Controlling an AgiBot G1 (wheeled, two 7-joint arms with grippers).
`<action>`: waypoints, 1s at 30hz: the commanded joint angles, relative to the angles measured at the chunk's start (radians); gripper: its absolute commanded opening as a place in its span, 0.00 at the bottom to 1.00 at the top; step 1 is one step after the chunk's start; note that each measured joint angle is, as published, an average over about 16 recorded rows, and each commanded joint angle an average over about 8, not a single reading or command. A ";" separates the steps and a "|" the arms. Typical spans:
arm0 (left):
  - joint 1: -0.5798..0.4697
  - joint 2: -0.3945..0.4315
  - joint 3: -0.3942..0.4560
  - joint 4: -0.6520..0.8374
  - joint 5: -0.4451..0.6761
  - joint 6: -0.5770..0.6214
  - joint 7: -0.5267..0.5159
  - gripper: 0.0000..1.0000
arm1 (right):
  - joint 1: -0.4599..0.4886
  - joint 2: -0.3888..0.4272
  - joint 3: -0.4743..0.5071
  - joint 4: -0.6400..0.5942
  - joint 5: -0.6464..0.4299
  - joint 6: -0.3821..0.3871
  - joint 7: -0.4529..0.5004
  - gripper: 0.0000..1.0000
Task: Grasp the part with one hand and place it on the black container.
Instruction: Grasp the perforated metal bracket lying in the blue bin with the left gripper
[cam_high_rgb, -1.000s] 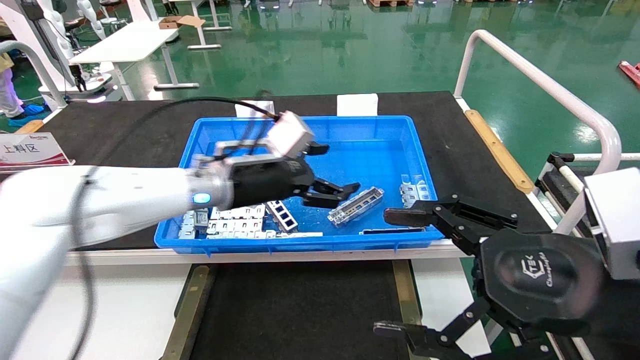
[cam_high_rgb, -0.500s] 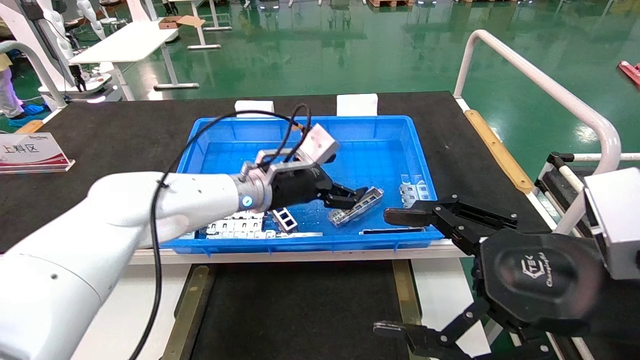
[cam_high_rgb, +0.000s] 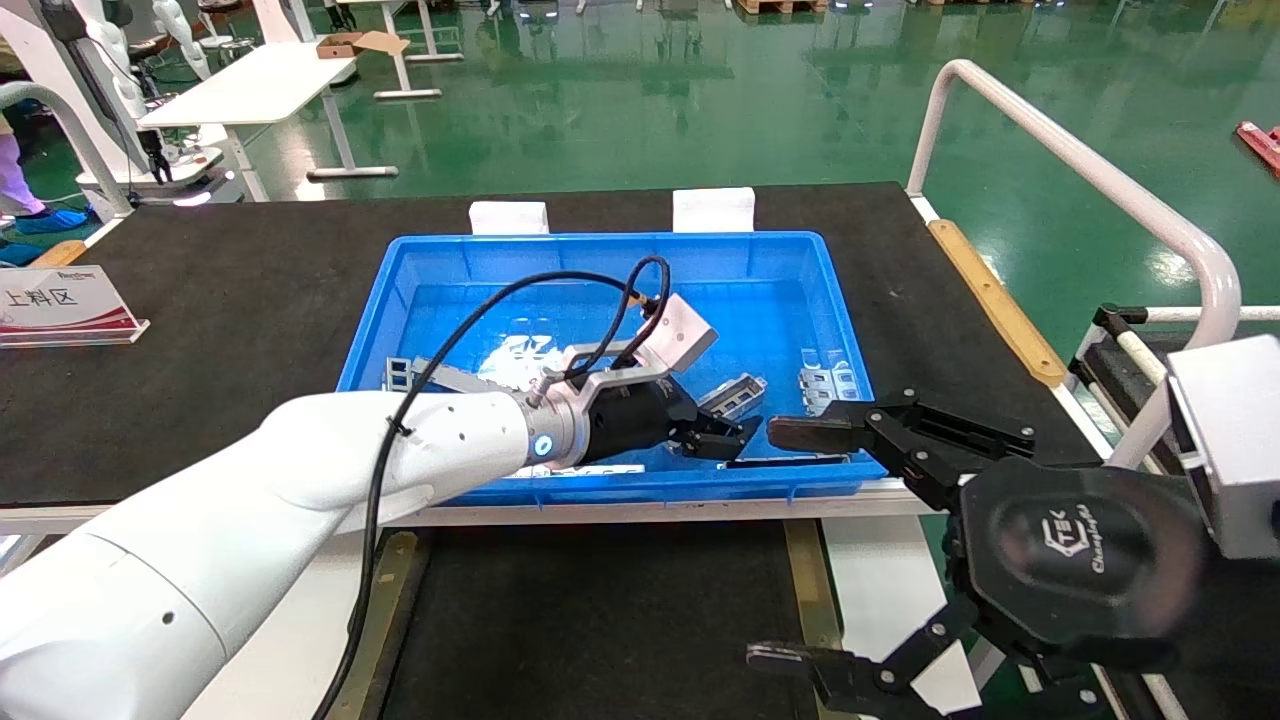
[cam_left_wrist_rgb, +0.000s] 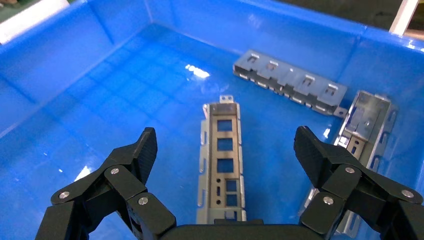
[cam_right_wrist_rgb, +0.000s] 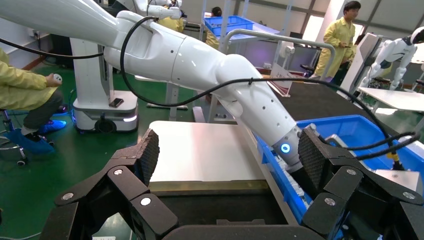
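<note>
The part (cam_left_wrist_rgb: 220, 155), a narrow silver channel with ladder-like cutouts, lies flat on the floor of the blue bin (cam_left_wrist_rgb: 300, 25). My left gripper (cam_left_wrist_rgb: 226, 142) hangs open just above it, one finger on each side, not touching. In the head view the left gripper (cam_high_rgb: 725, 435) is low in the bin's near right area, with the part (cam_high_rgb: 738, 393) showing just beyond it. The black container (cam_high_rgb: 600, 620) sits in front of the blue bin (cam_high_rgb: 600, 240), with brass strips along its sides. My right gripper (cam_high_rgb: 780, 545) is parked open at the container's right edge.
More metal pieces lie in the bin: a tabbed plate (cam_left_wrist_rgb: 290, 82), another channel (cam_left_wrist_rgb: 367, 122), and a cluster by the right wall (cam_high_rgb: 825, 385). A white railing (cam_high_rgb: 1080, 170) runs along the right. A sign (cam_high_rgb: 60, 300) stands at the far left.
My left gripper has swung toward the bin's near right corner and dropped lower, staying open, and now straddles the part. The right arm has not moved.
</note>
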 joint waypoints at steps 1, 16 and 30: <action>-0.001 0.000 0.042 -0.011 -0.015 -0.023 -0.025 1.00 | 0.000 0.000 0.000 0.000 0.000 0.000 0.000 1.00; -0.032 -0.001 0.249 -0.034 -0.067 -0.131 -0.162 0.00 | 0.000 0.000 -0.001 0.000 0.000 0.000 0.000 0.00; -0.044 -0.004 0.344 -0.028 -0.090 -0.192 -0.225 0.00 | 0.000 0.000 -0.001 0.000 0.001 0.000 -0.001 0.00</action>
